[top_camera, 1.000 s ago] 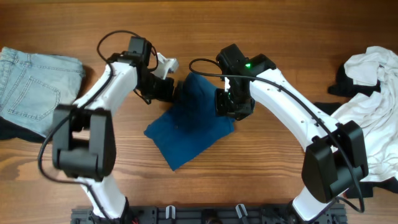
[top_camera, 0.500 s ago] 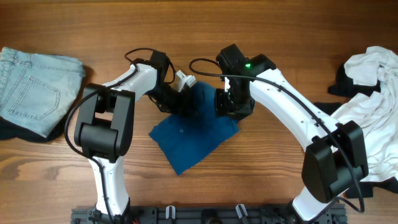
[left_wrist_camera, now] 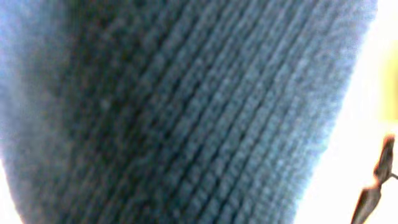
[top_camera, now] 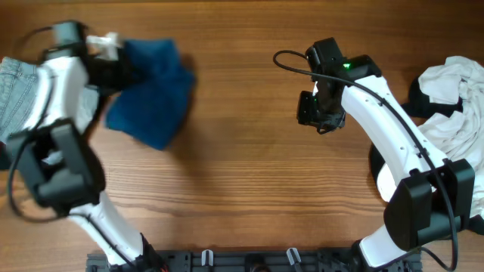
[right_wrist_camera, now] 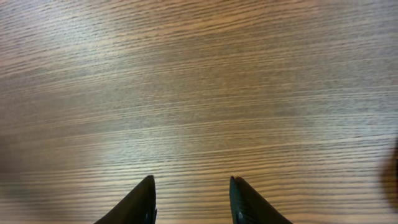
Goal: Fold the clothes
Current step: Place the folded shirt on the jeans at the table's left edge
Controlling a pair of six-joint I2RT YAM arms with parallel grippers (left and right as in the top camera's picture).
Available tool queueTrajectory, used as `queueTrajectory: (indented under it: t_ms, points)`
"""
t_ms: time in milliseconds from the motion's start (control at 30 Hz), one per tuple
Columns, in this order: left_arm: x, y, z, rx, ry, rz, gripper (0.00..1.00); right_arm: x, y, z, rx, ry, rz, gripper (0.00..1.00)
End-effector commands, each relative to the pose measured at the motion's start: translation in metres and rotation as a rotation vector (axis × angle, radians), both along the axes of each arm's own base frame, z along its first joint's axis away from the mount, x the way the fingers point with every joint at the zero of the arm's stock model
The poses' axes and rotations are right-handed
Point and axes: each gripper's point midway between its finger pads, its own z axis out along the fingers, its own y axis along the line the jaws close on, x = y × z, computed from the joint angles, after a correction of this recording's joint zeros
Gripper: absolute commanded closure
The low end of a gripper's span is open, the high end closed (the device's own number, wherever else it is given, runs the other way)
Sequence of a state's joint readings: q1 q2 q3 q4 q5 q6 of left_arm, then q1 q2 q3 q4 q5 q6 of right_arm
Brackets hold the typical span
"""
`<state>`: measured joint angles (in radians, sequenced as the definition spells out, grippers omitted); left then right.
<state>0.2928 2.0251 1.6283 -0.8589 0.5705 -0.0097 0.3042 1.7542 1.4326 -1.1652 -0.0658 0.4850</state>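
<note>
— Left gripper?
— Clamped on the blue knit cloth. The weave fills its wrist camera and hides the fingers. The right gripper holds nothing, its fingertips partly open over the bare wooden table.
— And the clothes?
— A white garment heap lies at the right edge and denim jeans at the left edge. The cloth is bunched just beside the jeans, far left.
</note>
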Motion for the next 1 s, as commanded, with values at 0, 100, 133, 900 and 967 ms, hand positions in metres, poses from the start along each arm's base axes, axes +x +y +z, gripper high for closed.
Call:
queueTrajectory:
  t_ms: [0, 100, 133, 900, 967]
  points:
    - [-0.007, 0.063, 0.076, 0.046, -0.163, 0.159, 0.96, 0.002, -0.005, 0.006, -0.019, -0.031, 0.008, 0.61]
    - [-0.017, 0.112, 0.1, 0.088, -0.237, 0.263, 0.96, 0.003, -0.005, 0.006, -0.017, -0.033, 0.009, 0.61]
    - [-0.018, 0.124, 0.102, 0.097, -0.251, 0.287, 0.96, 0.003, -0.005, 0.006, -0.017, -0.033, 0.009, 0.61]
    - [-0.035, 0.268, 0.077, 0.431, -0.24, 0.597, 0.89, 0.0, -0.005, 0.005, -0.016, -0.02, 0.007, 0.61]
    - [-0.04, 0.282, 0.079, 0.448, -0.254, 0.625, 0.84, 0.0, -0.005, 0.005, -0.016, -0.02, 0.007, 0.61]
